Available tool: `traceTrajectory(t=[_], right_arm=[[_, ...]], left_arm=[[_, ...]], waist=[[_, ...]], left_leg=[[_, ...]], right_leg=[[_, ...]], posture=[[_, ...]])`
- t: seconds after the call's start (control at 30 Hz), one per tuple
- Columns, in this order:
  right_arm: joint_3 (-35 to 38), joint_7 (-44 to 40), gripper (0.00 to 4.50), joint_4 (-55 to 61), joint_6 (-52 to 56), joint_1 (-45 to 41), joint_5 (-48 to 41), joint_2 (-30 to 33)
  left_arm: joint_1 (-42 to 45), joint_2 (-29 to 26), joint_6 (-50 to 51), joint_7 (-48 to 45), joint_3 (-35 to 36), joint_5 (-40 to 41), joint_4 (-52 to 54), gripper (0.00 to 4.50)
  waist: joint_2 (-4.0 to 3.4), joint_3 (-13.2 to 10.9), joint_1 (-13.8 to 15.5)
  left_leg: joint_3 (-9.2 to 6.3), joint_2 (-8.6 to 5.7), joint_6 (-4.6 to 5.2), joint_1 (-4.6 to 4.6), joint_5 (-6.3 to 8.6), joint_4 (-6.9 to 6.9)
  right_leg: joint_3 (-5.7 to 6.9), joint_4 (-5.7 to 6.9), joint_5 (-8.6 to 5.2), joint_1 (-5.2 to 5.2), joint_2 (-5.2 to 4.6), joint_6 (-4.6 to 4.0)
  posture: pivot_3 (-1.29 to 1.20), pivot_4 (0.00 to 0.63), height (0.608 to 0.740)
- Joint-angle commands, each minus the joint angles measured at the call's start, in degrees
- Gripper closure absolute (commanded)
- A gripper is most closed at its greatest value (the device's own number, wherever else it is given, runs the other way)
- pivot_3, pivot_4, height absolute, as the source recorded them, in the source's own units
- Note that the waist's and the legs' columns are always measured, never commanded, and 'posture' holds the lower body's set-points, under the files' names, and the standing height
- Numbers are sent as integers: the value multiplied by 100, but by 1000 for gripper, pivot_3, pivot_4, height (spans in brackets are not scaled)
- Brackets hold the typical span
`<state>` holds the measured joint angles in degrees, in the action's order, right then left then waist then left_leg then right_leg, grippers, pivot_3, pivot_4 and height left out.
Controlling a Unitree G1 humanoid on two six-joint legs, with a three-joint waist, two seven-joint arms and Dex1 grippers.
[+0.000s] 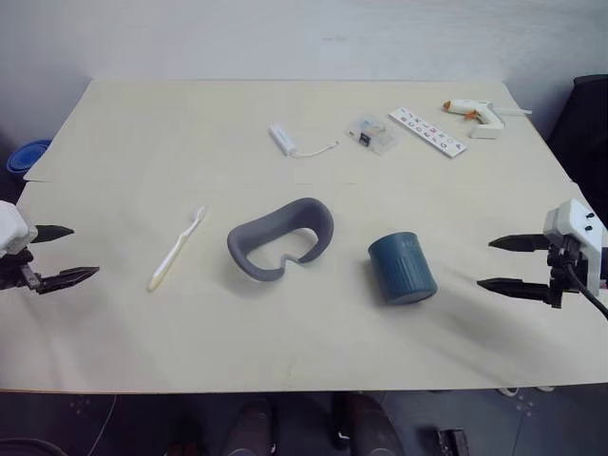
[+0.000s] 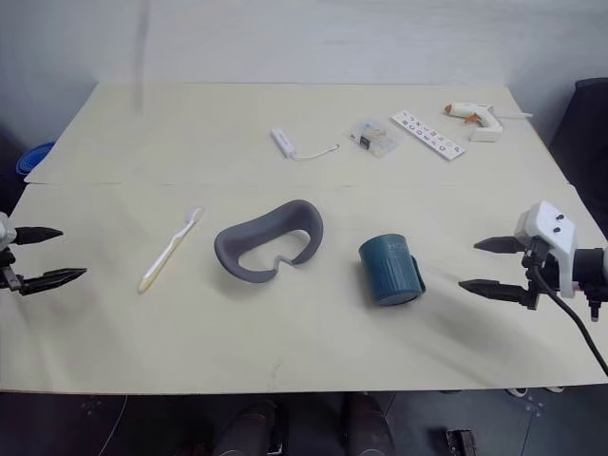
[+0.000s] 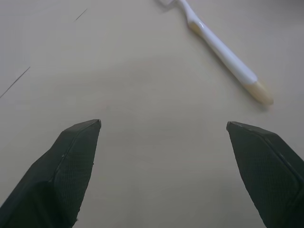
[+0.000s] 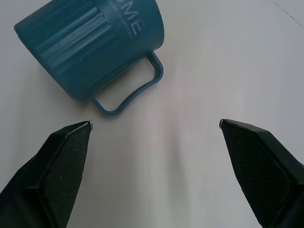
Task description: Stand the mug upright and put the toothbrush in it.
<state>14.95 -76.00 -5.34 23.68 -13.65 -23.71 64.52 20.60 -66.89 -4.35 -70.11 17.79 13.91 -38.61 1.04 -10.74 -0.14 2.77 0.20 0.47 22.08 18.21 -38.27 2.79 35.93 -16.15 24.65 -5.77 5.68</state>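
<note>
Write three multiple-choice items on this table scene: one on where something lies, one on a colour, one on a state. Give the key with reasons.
1. What lies between the toothbrush and the mug?
A. a grey face pad
B. a glue gun
C. a white strip of buttons

2. What colour is the mug?
A. red
B. dark teal-blue
C. white

3. How is the mug placed?
A. upright
B. on its side
C. held in a gripper

Key: 1 A, the grey pad sits mid-table between them. 2 B, its ribbed wall is teal-blue. 3 B, it lies with its handle toward the right gripper; that and the left gripper are open and empty.
</note>
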Motion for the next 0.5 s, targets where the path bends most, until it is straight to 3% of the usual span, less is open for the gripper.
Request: traceTrajectory(t=[0.03,0.17,0.27,0.5], right_arm=[[375,133,6,225,191,71,-181,73],[536,122,6,532,514,116,-410,114],[683,64,6,1234,989,99,-824,232],[503,204,6,2647,1681,-462,-1732,226]], left_arm=[[271,49,267,-64,-58,94,135,0],[376,119,593,-313,-85,287,507,0],[486,156,868,-624,-251,529,1472,0],[1925,620,1095,-1494,-1463,568,2770,0]], waist=[[0,0,11],[1,0,7],[1,0,7],[1,0,36]], left_leg=[[3,0,0,0,0,-1],[17,0,1,2,0,-4],[13,2,0,2,0,-4],[-32,5,2,15,19,-56]], right_leg=[[0,1,0,0,0,0],[4,2,1,-1,0,1],[3,3,1,0,1,1],[4,8,2,-7,11,4]], posture=[[0,150,740],[0,150,740],[0,150,740],[0,150,740]])
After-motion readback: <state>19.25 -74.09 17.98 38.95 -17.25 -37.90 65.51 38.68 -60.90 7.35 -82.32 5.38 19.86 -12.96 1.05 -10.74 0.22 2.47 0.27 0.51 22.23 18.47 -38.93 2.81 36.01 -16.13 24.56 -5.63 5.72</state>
